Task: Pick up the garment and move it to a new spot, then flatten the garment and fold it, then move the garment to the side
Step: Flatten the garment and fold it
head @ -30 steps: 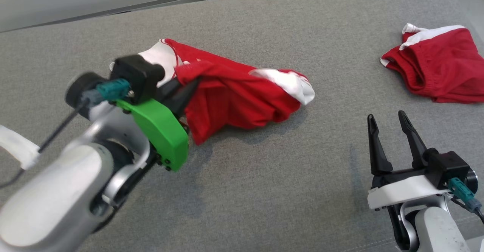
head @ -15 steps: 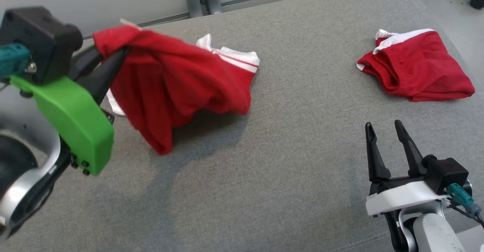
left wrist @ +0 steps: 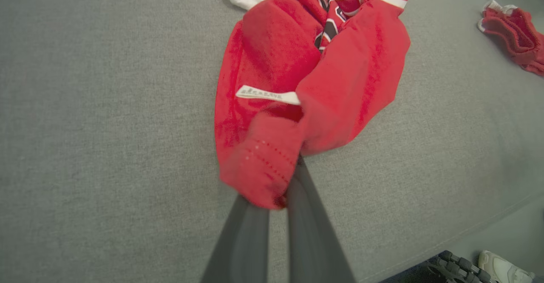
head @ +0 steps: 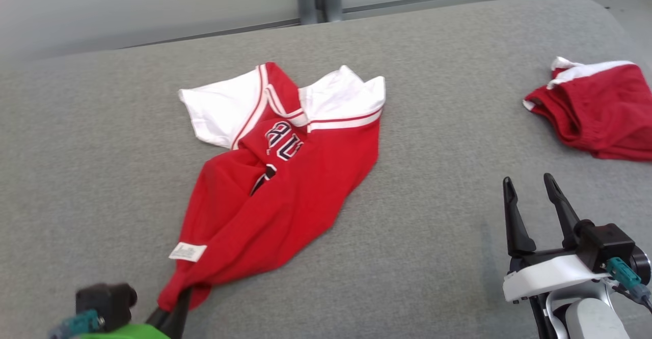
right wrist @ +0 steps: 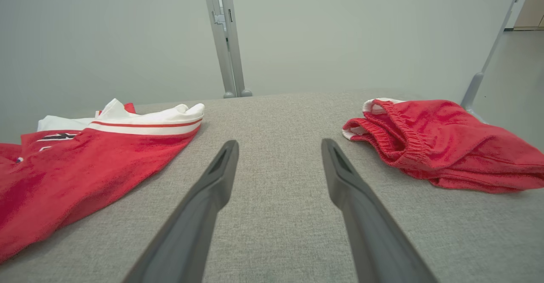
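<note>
Grey fabric-covered tabletop point(head: 433, 257) is carrying everything; its nap looks slightly grippy, so cloth is likely dragging rather than sliding freely.

Red baseball jersey point(head: 305, 176) is lying on the tabletop, collar end away from the robot, hem end trailing toward it. Upper half is sitting fairly flat, with the white sleeves point(head: 219, 107) spread and the dark lettering point(head: 282, 143) partly showing. Lower half is bunching and folding over itself, narrowing to a twisted tail.

- Judging it light, limp and thin-knit: no stiffness, draping wherever it is let go, nothing fragile.
- Not slippery; a pinch on a single hem fold appears to be holding well.
- One-point holds are making it rope up. Flattening is probably calling for two holds, one at each hem corner or each shoulder, pulling apart.

Red shorts point(head: 601, 120) are sitting folded, well apart to the jersey's right, touching nothing of it.

Right pincer point(head: 528, 180) is waiting off the jersey's near right side, between jersey and shorts, fingers spread wide and carrying nothing. In the right wrist view bare tabletop is showing between its fingers point(right wrist: 212, 181).

Left pincer point(head: 173, 308) is sitting at the jersey's nearest tip, clamped tight on the gathered hem. In the left wrist view the red fabric is wrapping over both fingertips.

White care label point(head: 188, 252) is lying face up just beyond that grip, which suggests the cloth there is turned inside out. Free hem corner is looking like the better next hold for the right pincer; cannot tell exactly where it is lying under the folds.
</note>
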Tool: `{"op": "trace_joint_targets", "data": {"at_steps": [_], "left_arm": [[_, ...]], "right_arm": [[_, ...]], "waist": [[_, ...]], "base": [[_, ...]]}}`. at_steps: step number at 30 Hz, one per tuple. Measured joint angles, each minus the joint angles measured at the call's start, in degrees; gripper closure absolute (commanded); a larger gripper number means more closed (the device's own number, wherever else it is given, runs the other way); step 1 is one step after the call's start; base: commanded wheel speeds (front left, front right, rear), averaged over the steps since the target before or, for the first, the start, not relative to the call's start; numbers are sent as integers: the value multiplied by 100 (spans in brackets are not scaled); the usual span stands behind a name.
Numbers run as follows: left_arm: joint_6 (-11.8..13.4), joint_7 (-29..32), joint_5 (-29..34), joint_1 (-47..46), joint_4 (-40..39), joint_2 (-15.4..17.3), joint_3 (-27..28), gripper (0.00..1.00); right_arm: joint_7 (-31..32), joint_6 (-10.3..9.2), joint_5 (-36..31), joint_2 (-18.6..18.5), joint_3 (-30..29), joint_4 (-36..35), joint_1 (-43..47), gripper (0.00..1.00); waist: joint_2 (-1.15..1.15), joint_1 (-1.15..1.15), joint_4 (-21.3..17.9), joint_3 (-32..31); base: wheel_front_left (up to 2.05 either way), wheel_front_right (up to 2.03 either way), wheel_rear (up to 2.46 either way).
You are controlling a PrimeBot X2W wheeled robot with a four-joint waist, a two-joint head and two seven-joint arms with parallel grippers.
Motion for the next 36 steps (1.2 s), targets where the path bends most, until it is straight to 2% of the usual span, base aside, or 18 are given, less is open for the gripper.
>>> {"op": "trace_joint_targets", "data": {"at_steps": [3, 4, 8, 9, 12, 15, 20, 26, 31, 36], "left_arm": [[-244, -464, -46, 191, 684, -314, -45, 100], [-244, -464, -46, 191, 684, -314, -45, 100], [-608, -989, -52, 184, 1402, -739, -75, 100], [-673, -1112, -22, 171, 1560, -829, -92, 81], [-895, -1343, 9, 132, 1976, -1060, -159, 51], [-1100, -1470, -4, 117, 2303, -1251, -261, 0], [-1301, -1725, 45, 123, 2692, -1392, -334, 0], [-1296, -2005, 361, 280, 3018, -1447, -268, 0], [-1241, -2080, 1045, 539, 2831, -1647, 265, 0], [-1376, -2089, 1763, 934, 2550, -2043, 882, 0]], "right_arm": [[0, 0, -138, -1, -19, 9, 2, 0], [0, 0, -138, -1, -19, 9, 2, 0], [0, 1, -350, 4, -62, 23, 32, 0], [0, 0, -381, 2, -81, 19, 45, 0], [0, 0, -467, 1, -116, 23, 96, 0], [0, 0, -498, 2, -124, 32, 120, 0], [0, 0, -512, 1, -144, 33, 244, 0], [0, 0, -505, 2, -236, 29, 441, 0], [0, 0, -504, 0, -422, -26, 586, 0], [0, 0, -425, 1, -581, -53, 749, 0]], "waist": [[0, 0, 229, -44], [0, 0, 229, -44], [0, 0, 545, -110], [0, 0, 625, -128], [0, 0, 845, -181], [0, 0, 1027, -237], [0, 0, 1222, -347], [0, 0, 1315, -514], [0, 0, 1376, -641], [0, 0, 1458, -777]], "base": [[0, 0, 0], [0, 0, 0], [0, 0, 0], [0, 0, 0], [0, 0, 0], [0, 0, 0], [0, 0, 0], [0, 0, 0], [0, 0, 0], [0, 0, 0]]}}
